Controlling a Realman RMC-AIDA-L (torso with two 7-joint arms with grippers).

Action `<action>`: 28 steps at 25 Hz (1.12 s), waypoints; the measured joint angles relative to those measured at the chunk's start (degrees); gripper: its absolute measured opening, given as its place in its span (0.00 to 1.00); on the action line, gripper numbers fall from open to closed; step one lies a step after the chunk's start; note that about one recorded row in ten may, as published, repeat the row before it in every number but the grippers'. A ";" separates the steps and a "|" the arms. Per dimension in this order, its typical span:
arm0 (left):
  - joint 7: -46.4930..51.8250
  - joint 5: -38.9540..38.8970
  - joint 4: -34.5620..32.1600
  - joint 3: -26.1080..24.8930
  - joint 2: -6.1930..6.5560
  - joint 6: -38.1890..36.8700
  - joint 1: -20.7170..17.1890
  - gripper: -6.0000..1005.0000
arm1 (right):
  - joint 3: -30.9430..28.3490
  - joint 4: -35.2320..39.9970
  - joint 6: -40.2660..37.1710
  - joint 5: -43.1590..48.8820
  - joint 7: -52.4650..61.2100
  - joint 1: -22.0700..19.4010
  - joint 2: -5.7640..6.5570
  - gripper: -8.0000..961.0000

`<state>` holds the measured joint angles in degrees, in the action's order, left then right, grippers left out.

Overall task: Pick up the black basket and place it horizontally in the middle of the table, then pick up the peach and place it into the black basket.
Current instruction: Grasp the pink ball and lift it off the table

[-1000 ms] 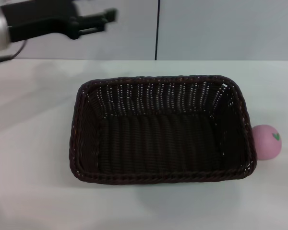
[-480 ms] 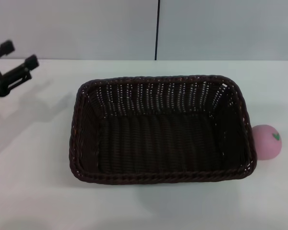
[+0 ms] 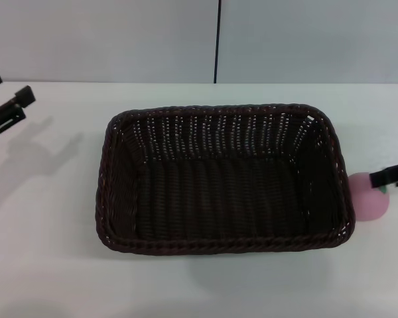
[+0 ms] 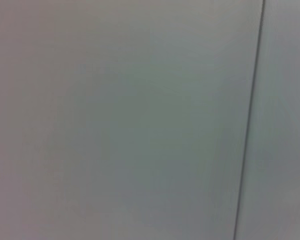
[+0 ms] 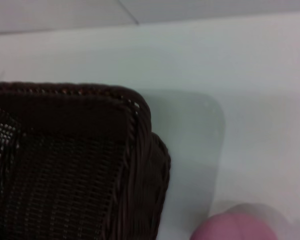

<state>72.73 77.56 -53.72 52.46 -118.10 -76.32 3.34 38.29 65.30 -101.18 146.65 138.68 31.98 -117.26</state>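
Basket point(image 3: 225, 179) lies lengthwise at the middle of the surface point(image 3: 46, 265), long sides parallel to the near edge; placement judged complete. Peach point(image 3: 369, 197) rests on the surface just beside the basket's right wall, towards the right edge, apparently touching it. Right hand point(image 3: 393, 175) enters from the right edge, over the peach; only one dark finger shows, so its opening cannot be told. Left hand point(image 3: 5, 114) hangs at the far left edge, fingers apart, empty, idle. Step in hand: grasp the peach. Recommended: descend centred on the peach, fingers clear of the wicker wall, close gently so the round fruit does not roll away.
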 joint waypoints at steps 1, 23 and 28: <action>0.00 0.06 0.01 -0.23 0.01 -0.09 0.05 0.74 | 0.60 -1.07 0.67 0.16 0.21 0.29 0.06 0.71; -1.36 -0.14 0.56 -1.04 0.04 -0.28 0.81 0.74 | -0.44 -4.88 3.39 -0.34 1.31 -0.22 1.02 0.46; -3.11 -0.69 1.80 -1.91 -0.05 -2.91 0.53 0.74 | -2.02 -1.49 -0.50 -12.87 0.16 -5.34 2.68 0.31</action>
<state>69.62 76.86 -51.92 50.55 -118.15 -79.23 3.87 36.28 63.82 -101.69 133.78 138.85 26.64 -114.58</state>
